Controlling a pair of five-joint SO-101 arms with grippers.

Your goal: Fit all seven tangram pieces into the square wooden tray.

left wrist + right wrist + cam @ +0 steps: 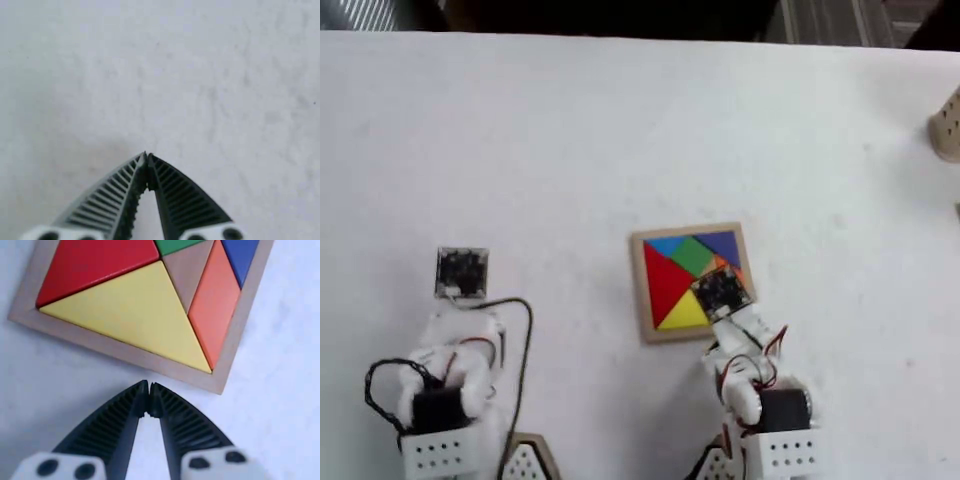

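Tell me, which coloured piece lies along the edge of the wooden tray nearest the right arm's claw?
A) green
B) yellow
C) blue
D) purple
B: in the right wrist view the yellow triangle has its long side against the edge of the tray that faces the closed right claw.

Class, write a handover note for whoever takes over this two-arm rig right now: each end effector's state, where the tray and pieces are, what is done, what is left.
Left end effector: shut, empty, above the table.
Right end effector: shut, empty, just off the tray rim.
Done: red piece, yellow piece, orange piece, blue piece, green piece and light blue piece sit in the tray.
Left: check the tan triangle mid-tray; seventh piece or bare gap, I cannot tell.
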